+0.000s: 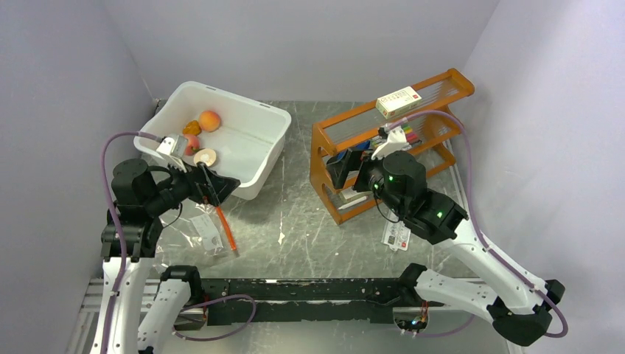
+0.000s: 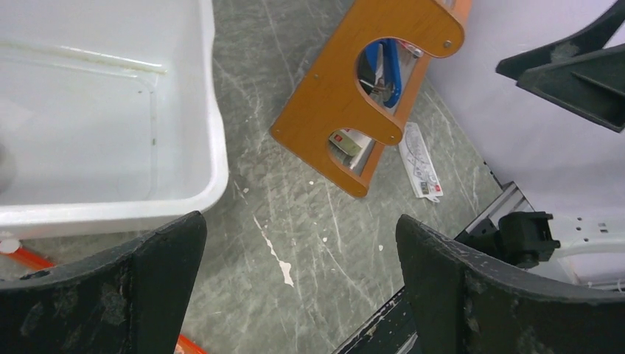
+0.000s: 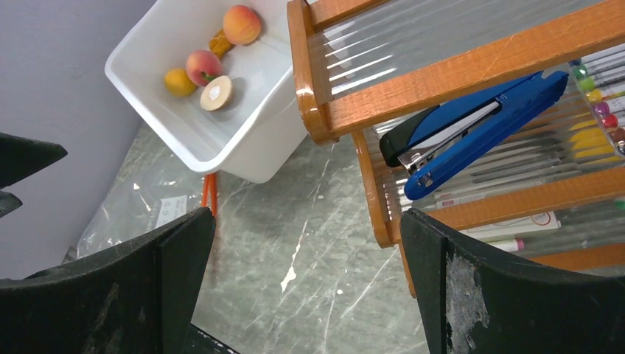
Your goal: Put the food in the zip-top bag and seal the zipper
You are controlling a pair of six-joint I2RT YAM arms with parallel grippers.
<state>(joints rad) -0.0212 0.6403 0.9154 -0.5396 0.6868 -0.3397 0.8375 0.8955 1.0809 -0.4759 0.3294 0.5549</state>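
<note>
Risk of spillage: zip-top bag [image 1: 193, 228] lies limp and flat beside white tub [image 1: 250, 136] holding toy fruits [image 1: 210, 120], left gripper [image 2: 298, 243] and right gripper [image 3: 306, 243] both spread wide and empty, so nothing props its zipper [image 1: 225, 230] mouth for insertion.

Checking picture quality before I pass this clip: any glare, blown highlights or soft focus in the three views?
Top external: even light, sharp, though the clear zip-top bag barely shows against the table. Left wrist: white tub very bright, little surface detail; near fingers slightly soft. Right wrist: glare streaks on the ribbed shelf; food sharp.
</note>
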